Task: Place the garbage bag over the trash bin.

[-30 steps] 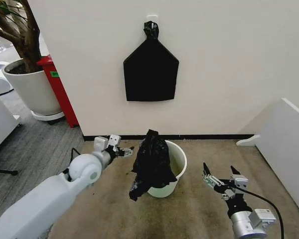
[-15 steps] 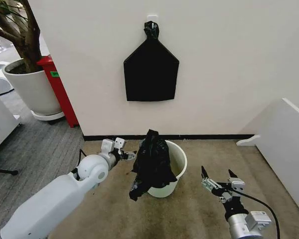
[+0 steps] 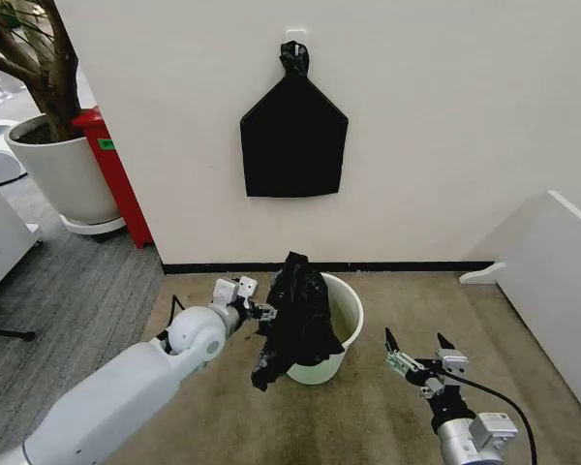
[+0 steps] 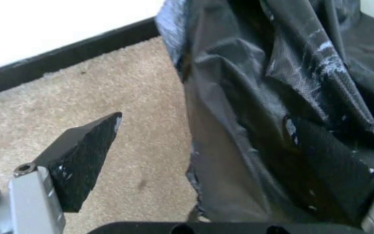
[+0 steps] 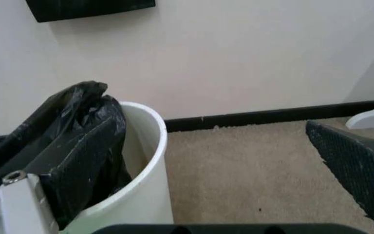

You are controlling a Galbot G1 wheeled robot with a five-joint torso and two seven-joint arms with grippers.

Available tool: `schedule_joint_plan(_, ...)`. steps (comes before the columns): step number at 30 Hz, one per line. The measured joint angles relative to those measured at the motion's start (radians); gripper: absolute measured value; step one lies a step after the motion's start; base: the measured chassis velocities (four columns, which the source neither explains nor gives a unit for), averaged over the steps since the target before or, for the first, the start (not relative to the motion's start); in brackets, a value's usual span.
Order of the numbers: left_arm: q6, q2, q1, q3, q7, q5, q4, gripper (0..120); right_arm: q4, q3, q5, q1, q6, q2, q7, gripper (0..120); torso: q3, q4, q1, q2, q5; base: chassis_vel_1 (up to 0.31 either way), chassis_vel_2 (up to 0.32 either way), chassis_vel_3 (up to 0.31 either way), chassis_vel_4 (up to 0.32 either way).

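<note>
Your left gripper [image 3: 267, 312] has its fingers spread, one fingertip [image 4: 93, 141] clear of the garbage bag [image 3: 295, 315], the other against its folds. The bag drapes over the trash bin's [image 3: 346, 329] near-left rim. Your right gripper [image 3: 417, 355] hangs open, well apart over carpet [image 3: 368, 417].

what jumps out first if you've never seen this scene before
The crumpled black garbage bag draped over the near-left rim of the cream trash bin on the carpet catches the eye, with the left hand open right at its folds. Above it, a flat black house-shaped bundle hangs on the white wall. The right hand hangs open over the carpet to the bin's right, apart from it.
</note>
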Motion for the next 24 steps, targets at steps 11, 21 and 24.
schedule_joint_plan(11, 0.0, -0.004, 0.007, 0.005, -0.022, -0.006, -0.015, 100, -0.013, -0.007, -0.001, 0.003, 0.002, 0.002, 0.0, 100, 0.0, -0.0001, 0.0, 0.0, -0.0001, 0.0, 0.0, 0.0, 0.0)
schedule_joint_plan(21, 0.005, 0.004, 0.011, -0.015, -0.02, -0.014, -0.003, 100, -0.033, -0.021, -0.001, 0.014, 0.004, 0.009, 0.0, 100, 0.0, 0.0, 0.0, 0.0, -0.0001, 0.0, 0.0, 0.0, 0.0)
schedule_joint_plan(24, 0.009, -0.013, -0.002, 0.0, -0.02, -0.013, 0.016, 100, -0.035, -0.021, -0.001, 0.013, 0.004, 0.006, 0.001, 100, 0.0, 0.0, 0.0, 0.0, -0.0001, 0.0, 0.0, 0.0, 0.0)
